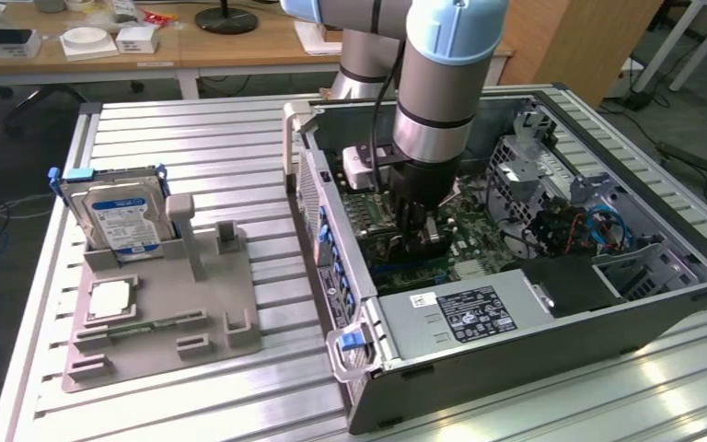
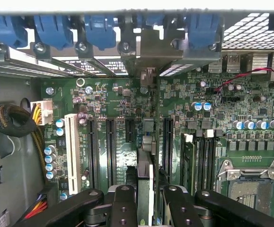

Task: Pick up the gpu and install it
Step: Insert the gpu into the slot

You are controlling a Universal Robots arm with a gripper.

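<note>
The gpu (image 2: 146, 142) shows edge-on in the wrist view, standing upright over the green motherboard (image 2: 250, 109) between two long black slots. Its silver end bracket (image 2: 147, 52) reaches the row of rear slot openings in the case wall. My gripper (image 2: 148, 205) is shut on the card, with a black finger (image 2: 122, 208) pressed against each side. In the exterior view my gripper (image 1: 415, 235) is reaching deep into the open computer case (image 1: 329, 198), just above the board. I cannot tell whether the card's lower edge sits in a slot.
Blue latches (image 2: 99, 28) line the case's rear wall. Near the card are a white slot (image 2: 71, 151), a sleeved cable bundle (image 2: 13, 120) and the CPU socket (image 2: 250, 184). Outside the case, a grey fixture (image 1: 163, 313) holds a silver hard drive (image 1: 121, 216). The power supply (image 1: 477, 313) fills the case's near end.
</note>
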